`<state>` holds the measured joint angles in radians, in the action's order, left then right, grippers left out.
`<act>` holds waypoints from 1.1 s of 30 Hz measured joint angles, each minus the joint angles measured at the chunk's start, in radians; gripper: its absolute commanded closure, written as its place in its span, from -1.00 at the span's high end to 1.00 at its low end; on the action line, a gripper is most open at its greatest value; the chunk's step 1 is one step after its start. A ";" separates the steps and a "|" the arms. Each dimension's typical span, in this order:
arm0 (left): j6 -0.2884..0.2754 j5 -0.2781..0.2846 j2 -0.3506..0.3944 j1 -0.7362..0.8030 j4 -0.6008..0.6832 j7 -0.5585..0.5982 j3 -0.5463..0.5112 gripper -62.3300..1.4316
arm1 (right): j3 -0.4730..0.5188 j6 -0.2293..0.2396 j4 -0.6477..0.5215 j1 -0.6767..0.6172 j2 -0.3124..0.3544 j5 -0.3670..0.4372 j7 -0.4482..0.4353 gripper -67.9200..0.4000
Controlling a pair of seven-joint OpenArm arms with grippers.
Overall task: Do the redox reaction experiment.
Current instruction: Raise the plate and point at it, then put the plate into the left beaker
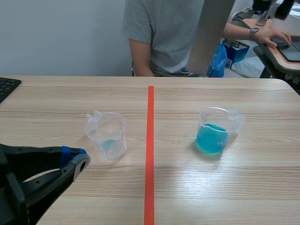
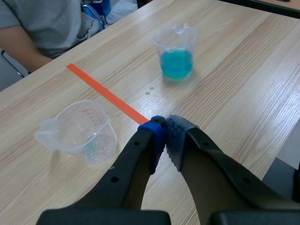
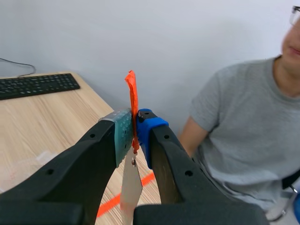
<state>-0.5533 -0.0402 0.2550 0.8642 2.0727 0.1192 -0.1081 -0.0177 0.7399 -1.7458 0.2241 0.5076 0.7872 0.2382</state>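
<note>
Right tool [image 3: 135,133] around pale strip [image 3: 131,187]

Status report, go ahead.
Left gripper shut, empty, near clear beaker. Right gripper raised, shut on orange-tagged strip. Blue-liquid beaker untouched. No obstruction seen.

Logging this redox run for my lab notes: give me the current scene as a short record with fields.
left tool: shut on nothing, raised, beside the clear beaker
right tool: raised, shut on orange-tipped metal strip
clear beaker: upright, left of tape line, looks empty
blue beaker: upright, right of line, part filled with blue liquid
strip in liquid: not yet
</note>
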 measured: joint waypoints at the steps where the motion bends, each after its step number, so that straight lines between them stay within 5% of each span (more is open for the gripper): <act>1: 0.000 0.000 0.000 0.000 0.000 0.000 0.000 -0.85 | -0.017 0.000 0.000 0.011 -0.010 0.000 0.000 -0.96; 19: 0.003 -0.045 -0.001 0.000 0.000 0.000 0.000 -0.85 | -0.329 0.000 0.000 0.080 -0.174 -0.091 0.010 -0.96; 33: 0.003 -0.045 -0.001 0.000 0.000 0.000 0.000 -0.85 | -0.473 -0.041 0.000 0.080 -0.252 -0.290 -0.035 -0.96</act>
<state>-0.5503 -0.0849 0.2543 0.8642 2.0724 0.1188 -0.1081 -0.4911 0.6991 -1.7458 0.3046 0.2558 0.4973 0.2031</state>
